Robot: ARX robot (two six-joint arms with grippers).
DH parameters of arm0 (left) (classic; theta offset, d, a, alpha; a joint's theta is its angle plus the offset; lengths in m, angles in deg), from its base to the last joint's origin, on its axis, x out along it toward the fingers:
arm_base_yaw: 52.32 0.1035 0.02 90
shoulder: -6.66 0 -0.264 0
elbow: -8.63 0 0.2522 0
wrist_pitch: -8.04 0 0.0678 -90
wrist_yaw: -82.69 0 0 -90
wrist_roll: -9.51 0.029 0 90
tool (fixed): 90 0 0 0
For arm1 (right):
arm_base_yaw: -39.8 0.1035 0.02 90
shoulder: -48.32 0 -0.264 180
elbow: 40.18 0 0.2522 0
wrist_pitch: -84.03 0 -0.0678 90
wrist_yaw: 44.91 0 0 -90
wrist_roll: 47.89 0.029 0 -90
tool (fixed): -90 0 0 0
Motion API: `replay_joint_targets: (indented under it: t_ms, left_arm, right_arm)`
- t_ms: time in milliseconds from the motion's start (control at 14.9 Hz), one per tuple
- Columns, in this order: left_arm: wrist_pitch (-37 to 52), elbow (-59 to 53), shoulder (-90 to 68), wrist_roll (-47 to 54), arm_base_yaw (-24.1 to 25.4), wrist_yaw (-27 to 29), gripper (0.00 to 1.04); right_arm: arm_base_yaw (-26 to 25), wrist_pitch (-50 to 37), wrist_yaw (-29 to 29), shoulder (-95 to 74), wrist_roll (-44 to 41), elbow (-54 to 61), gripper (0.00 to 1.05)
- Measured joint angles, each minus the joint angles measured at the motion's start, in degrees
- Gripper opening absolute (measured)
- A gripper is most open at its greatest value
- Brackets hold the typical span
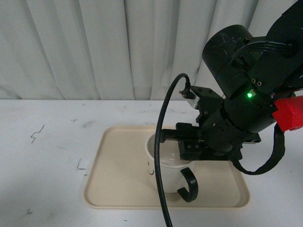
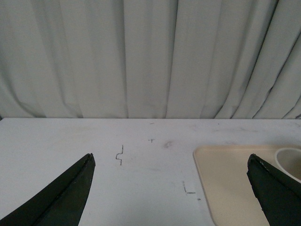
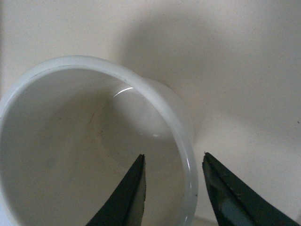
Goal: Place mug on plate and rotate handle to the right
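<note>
The white mug [image 1: 161, 174] stands upright on the beige plate [image 1: 118, 187], right of the plate's middle. Its black handle [image 1: 189, 185] sticks out toward the near right. My right gripper [image 1: 164, 138] hangs over the mug's rim. In the right wrist view the right gripper [image 3: 174, 157] is open and straddles the mug wall [image 3: 181, 141], one finger inside and one outside over the plate [image 3: 244, 84]. My left gripper [image 2: 170, 157] is open over bare table, left of the plate [image 2: 225, 183]. The mug rim [image 2: 289, 162] shows at that view's edge.
A black cable [image 1: 165, 109] arcs down from the right arm in front of the mug. The white table [image 1: 47, 142] carries small pen marks [image 1: 37, 133]. A pale curtain [image 1: 118, 47] closes off the back.
</note>
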Motion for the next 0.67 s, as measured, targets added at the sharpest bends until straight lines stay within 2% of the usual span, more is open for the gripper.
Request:
replay_joint_targets:
  t_ms: [335,670]
  left_arm:
    - [0.0,0.0,0.0,0.0,0.0,0.0,0.98]
    - [0.0,0.0,0.0,0.0,0.0,0.02,0.98]
  right_arm:
    - [-0.02,1.42,0.0,0.0,0.04,-0.63,0.25]
    - [-0.68,4.55,-0.35,0.04,-1.84,-1.18,0.03]
